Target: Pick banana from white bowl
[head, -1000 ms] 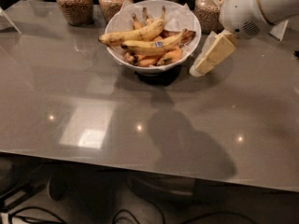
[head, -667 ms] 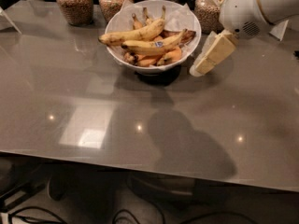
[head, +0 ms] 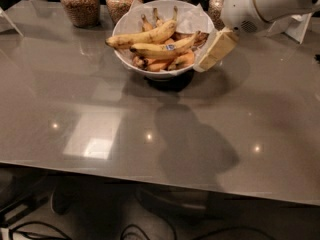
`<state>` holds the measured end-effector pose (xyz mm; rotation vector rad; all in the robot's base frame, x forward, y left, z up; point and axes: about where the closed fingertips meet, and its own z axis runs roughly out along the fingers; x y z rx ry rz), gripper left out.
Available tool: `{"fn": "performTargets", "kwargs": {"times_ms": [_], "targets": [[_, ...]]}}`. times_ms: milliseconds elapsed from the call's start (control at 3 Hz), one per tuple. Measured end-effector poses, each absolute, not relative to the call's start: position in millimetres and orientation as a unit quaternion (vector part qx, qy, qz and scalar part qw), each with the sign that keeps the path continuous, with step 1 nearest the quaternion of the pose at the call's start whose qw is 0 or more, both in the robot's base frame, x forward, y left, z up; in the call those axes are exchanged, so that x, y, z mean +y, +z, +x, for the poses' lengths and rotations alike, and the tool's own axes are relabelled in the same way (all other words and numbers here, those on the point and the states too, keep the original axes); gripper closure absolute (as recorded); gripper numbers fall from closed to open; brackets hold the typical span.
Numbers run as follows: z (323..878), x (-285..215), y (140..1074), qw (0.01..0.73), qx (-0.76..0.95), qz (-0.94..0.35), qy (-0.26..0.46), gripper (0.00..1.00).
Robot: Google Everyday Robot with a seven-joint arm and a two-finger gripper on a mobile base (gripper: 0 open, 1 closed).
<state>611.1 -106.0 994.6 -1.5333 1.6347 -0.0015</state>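
In the camera view, the gripper (head: 210, 59) hung at the end of the white arm (head: 265, 4), tilted down and pressed close against the right side of the white bowl (head: 121, 30), with its tip just outside the rim. It was fully open. It held nothing. The bananas (head: 147, 36) lay piled in the bowl just beyond the gripper's tip, the closest ones near but not touching it, and the white paper (head: 192, 19) lining the bowl stood up between them. Farther past the bowl, well away from the gripper, stood two grain-filled jars (head: 80, 4), and the grey table (head: 150, 134) spread out beneath. As a judgement, the task was in its approach: no banana had been gripped or lifted, so the reach over the rim, the grasp and the lift all remained. Compared with a second earlier, the gripper had crept slightly closer to the bowl's edge, while bowl, bananas and jars sat as before.
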Motion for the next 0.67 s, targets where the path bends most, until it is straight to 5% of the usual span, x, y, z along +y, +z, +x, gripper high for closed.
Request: {"fn": "performTargets", "kwargs": {"times_ms": [667], "targets": [[657.6, -78.2, 981.1, 0.449, 0.648, -0.616, 0.005, 0.29]]}}
